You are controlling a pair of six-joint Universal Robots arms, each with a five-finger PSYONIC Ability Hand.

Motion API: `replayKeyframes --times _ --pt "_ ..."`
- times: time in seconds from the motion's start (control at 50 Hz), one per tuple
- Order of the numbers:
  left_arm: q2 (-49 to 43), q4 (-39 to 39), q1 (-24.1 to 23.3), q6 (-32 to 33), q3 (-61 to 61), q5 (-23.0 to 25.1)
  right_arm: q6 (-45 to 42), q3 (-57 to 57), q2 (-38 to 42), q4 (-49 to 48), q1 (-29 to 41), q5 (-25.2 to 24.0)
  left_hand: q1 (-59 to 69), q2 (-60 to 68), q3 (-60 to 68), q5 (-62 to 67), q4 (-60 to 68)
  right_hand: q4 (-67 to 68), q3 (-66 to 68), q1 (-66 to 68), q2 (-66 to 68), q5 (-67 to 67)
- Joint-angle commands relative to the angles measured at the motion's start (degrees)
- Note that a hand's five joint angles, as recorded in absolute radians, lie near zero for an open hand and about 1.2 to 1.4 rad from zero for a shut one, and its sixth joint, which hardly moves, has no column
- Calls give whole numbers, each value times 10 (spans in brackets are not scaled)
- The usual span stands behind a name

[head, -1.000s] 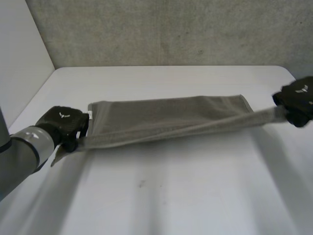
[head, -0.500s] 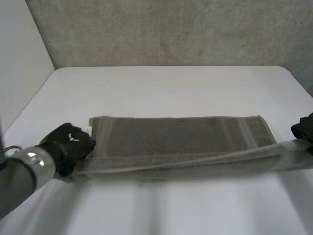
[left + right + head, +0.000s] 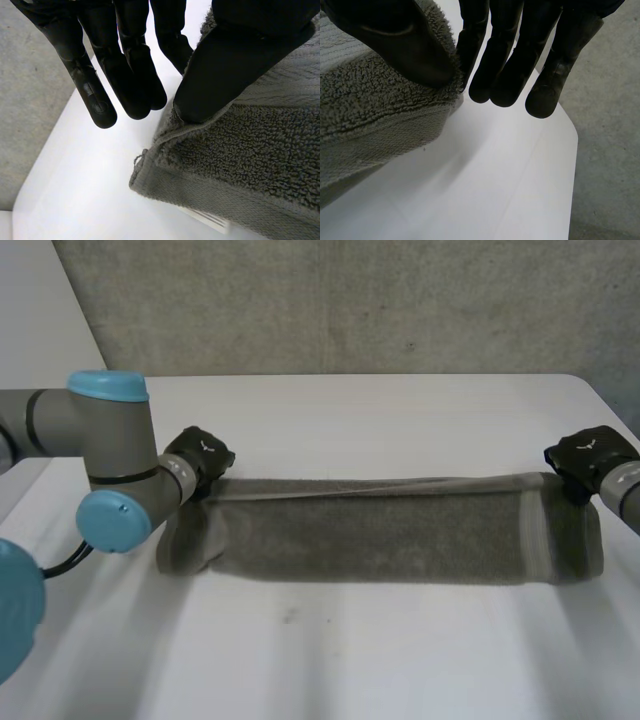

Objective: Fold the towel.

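Observation:
A grey-brown towel (image 3: 380, 535) lies as a long strip across the white table (image 3: 350, 660), doubled over along its length. My left hand (image 3: 203, 453) is at the strip's far left corner and my right hand (image 3: 590, 452) at its far right corner. Both are shut on the towel. In the left wrist view the thumb (image 3: 225, 70) pinches the towel's (image 3: 250, 165) corner edge against a finger, the other fingers straight beside it. In the right wrist view the thumb (image 3: 405, 45) clamps the towel (image 3: 370, 110) the same way, above bare table.
A grey wall (image 3: 350, 300) runs along the table's far edge, and a white panel stands at the far left. My left arm (image 3: 110, 460) reaches over the table's left side. Bare table lies in front of and beyond the towel.
Both hands have carried the held long edge from the near side up and over to the far side. The towel now lies doubled over and narrower.

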Motion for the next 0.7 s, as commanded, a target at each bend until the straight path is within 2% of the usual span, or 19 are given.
replayKeyframes --times 0.02,0.22,0.24,0.26,0.28,0.3,0.44,0.54,0.66,0.7 --pt "-69 0 0 0 107 -2 1 -52 54 -12 24 43 112 102 103 104 101 31 37 40 45 32" --pt "-115 0 -5 0 165 2 1 -116 100 -16 30 49 112 102 103 104 101 31 37 40 45 32" --pt "-116 0 -6 0 165 1 1 -130 109 -16 32 50 27 17 18 20 16 31 37 40 45 32" --pt "-118 0 -8 1 162 -5 2 -145 118 -15 35 51 -382 -391 -391 -389 -392 -381 -375 -373 -367 -381" --pt "-118 0 -8 1 162 -5 2 -146 118 -15 35 51 -386 -396 -395 -393 -396 -385 -379 -377 -371 -385" --pt "-119 0 -12 1 165 -5 3 -157 123 -16 37 50 -588 -598 -597 -596 -599 -669 -663 -660 -655 -668" --pt "-107 1 -15 13 173 -5 38 -202 110 -14 40 48 -588 -598 -597 -596 -599 -669 -663 -660 -655 -668" --pt "-80 0 -15 9 173 -20 95 -202 58 -16 36 39 -588 -598 -597 -596 -599 -669 -663 -660 -655 -668" --pt "-25 -9 -14 -38 129 -43 117 -162 -4 2 29 16 -588 -598 -597 -596 -599 -669 -663 -660 -655 -668" --pt "27 -9 -11 -87 70 -37 112 -104 -46 21 27 -9 -588 -598 -597 -596 -599 -669 -663 -660 -655 -668"
